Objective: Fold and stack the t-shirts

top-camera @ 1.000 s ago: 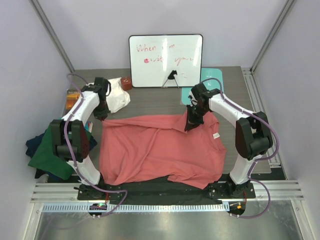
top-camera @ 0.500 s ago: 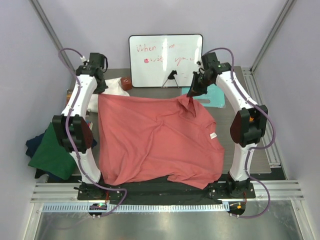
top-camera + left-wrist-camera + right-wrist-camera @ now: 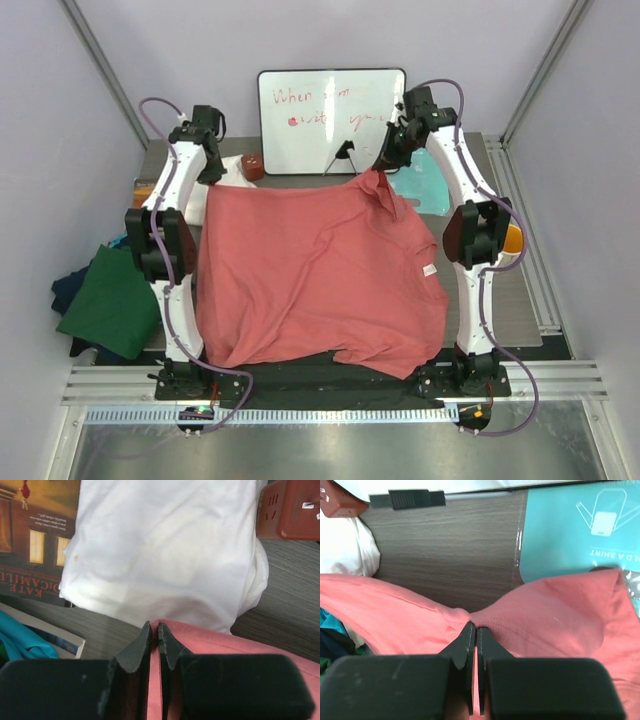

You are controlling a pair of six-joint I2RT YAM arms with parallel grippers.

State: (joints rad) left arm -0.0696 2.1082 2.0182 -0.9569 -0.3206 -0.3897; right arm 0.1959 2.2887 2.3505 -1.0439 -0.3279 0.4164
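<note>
Spreading step: the pink shirt (image 3: 320, 270) is partly lifted before the whiteboard (image 3: 330, 120). The left gripper (image 3: 213, 177) and right gripper (image 3: 385, 164) pinch its edge nearest the whiteboard, the left maybe loosely. Next, fold it.

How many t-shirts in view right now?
3: salmon-pink shirt spread mid-table; dark green shirt at left edge; navy shirt under it. White bundle far left may be another; more may hide.

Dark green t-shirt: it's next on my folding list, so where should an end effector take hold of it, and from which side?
The dark green t-shirt lies fairly flat on a navy t-shirt, left of the left arm. Its right edge looks free and nearest: pinch it from above, approaching from the right, likely leaving the navy one behind.
</note>
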